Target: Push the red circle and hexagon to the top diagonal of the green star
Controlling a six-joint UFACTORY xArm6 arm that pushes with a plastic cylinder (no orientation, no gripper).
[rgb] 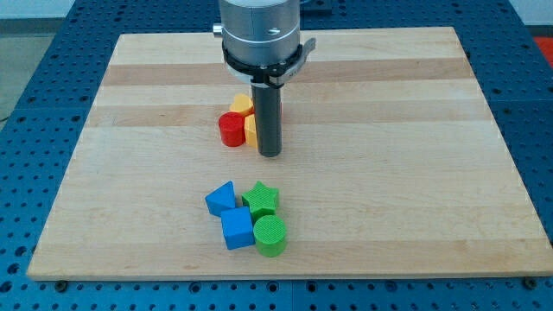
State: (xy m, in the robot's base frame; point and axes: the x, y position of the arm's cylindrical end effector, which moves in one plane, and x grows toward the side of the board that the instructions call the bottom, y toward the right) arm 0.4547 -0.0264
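The red circle [231, 130] sits just left of the board's middle. A yellow block [241, 104] touches it from above and another yellow block [251, 130] lies to its right, partly behind the rod. My tip [270, 155] rests on the board right of these blocks, beside the second yellow one. A sliver of red shows at the rod's right edge [282, 111]; its shape is hidden. The green star [261, 199] lies lower, toward the view's bottom, below my tip.
A blue triangular block [221, 199] is left of the star. A blue cube [236, 228] and a green circle [270, 235] lie just below it. The wooden board [415, 173] sits on a blue perforated table.
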